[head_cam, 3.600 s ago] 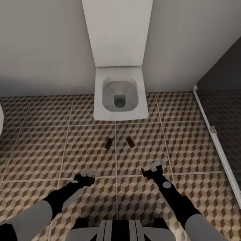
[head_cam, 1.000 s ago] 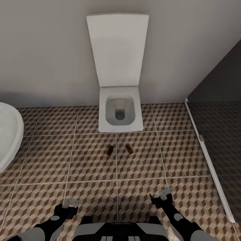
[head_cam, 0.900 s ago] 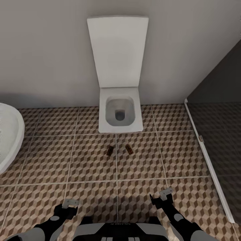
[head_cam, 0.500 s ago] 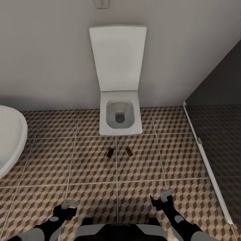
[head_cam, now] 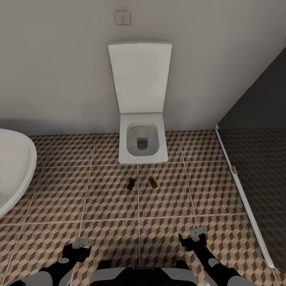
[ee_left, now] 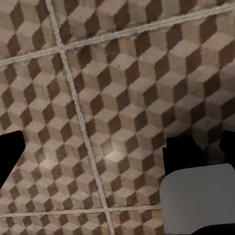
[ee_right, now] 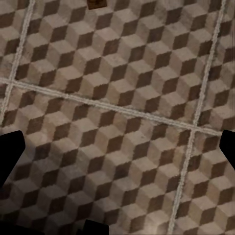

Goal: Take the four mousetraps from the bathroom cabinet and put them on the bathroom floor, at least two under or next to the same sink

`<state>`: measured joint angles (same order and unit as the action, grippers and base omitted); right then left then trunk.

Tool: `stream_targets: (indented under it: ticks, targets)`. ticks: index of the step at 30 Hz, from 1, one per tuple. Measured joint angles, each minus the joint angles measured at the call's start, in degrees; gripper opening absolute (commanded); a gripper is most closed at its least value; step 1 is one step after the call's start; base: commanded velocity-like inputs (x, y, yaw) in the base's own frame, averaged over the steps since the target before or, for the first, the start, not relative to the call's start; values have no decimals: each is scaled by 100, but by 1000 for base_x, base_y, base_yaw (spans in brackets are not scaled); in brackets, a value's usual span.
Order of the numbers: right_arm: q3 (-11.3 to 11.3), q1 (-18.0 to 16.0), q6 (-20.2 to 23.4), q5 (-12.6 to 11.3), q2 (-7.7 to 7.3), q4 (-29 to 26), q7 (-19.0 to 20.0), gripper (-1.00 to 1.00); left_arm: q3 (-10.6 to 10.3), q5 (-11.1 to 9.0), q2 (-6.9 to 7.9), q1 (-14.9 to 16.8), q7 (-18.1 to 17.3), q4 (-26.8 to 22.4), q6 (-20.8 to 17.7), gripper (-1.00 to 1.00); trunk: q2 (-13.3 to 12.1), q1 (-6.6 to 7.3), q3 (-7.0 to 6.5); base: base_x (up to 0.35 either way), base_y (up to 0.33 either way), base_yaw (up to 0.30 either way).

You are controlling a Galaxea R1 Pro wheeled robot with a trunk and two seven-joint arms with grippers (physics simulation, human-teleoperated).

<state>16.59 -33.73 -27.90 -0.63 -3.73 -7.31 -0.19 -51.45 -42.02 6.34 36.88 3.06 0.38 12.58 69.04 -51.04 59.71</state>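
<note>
Two mousetraps lie on the cube-patterned bathroom floor (head_cam: 99, 198) just in front of the toilet: one small brown slab (head_cam: 131, 183) on the left and another (head_cam: 153, 182) beside it, a grout line between them. My left gripper (head_cam: 81, 245) hangs open and empty low over the tiles, well short of the traps. My right gripper (head_cam: 194, 236) is open and empty too, nearer the right-hand trap. The right wrist view has one mousetrap (ee_right: 96, 4) at the frame edge, beyond the spread black fingertips (ee_right: 10, 152). The left wrist view holds bare floor (ee_left: 112, 98).
A white square toilet (head_cam: 142, 145) with its lid up stands against the grey wall under a small wall plate (head_cam: 122, 17). A white oval sink (head_cam: 16, 171) curves in at the left. A darker tiled area (head_cam: 258, 171) behind a white threshold strip (head_cam: 242, 198) bounds the right.
The whole view has pulled back from the toilet, so the toilet and traps look smaller and the wall plate and more of the sink show. Both arms sit lower in frame than 3.6 s ago; the traps stay put.
</note>
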Motion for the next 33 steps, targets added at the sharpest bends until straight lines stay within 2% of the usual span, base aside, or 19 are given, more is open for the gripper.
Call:
stream_targets:
  ticks: [33]
  targets:
    - [0, 0, -7, -1, 14, 121, -3, 100, -1, 1, -2, -23, 2, 26, 4, 100, -1324, 725, -893, 0, 0, 0]
